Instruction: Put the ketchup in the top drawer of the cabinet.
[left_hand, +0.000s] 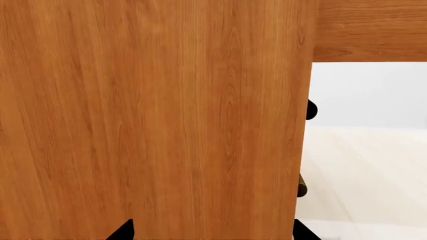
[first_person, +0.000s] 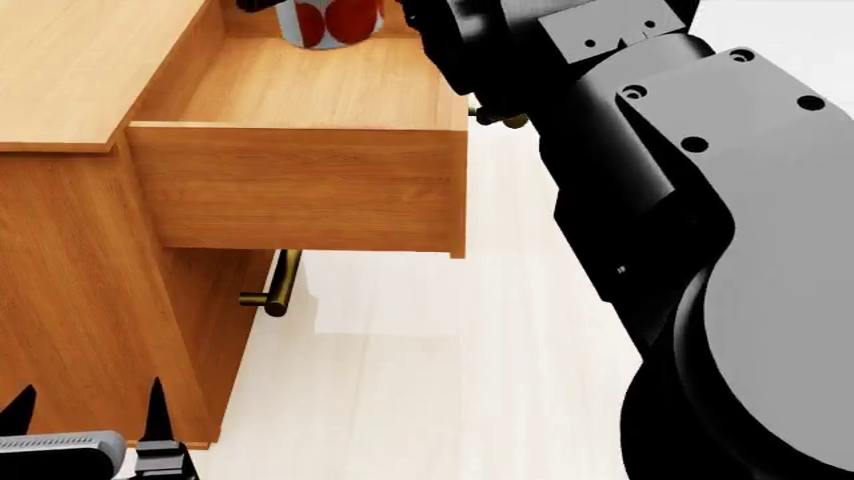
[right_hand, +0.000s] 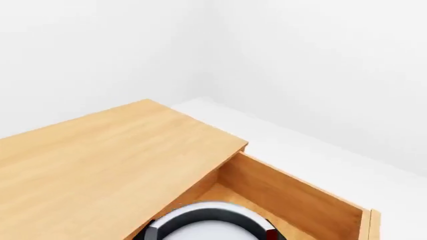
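The ketchup (first_person: 327, 22) is a red-labelled can held high above the open top drawer (first_person: 300, 185), not yet lowered into it. In the right wrist view its shiny silver top (right_hand: 210, 224) sits between dark fingers. My right gripper (right_hand: 210, 236) is shut on it from the side. The cabinet (first_person: 80, 60) stands at the left, its flat top beside the drawer. My left gripper (first_person: 87, 405) is open and empty, low against the cabinet's side (left_hand: 153, 120).
The lower drawer is closed, with its brass handle (first_person: 274, 285) under the open drawer. My right arm (first_person: 667, 200) fills the right side of the head view. Pale floor (first_person: 400, 380) lies in front of the cabinet.
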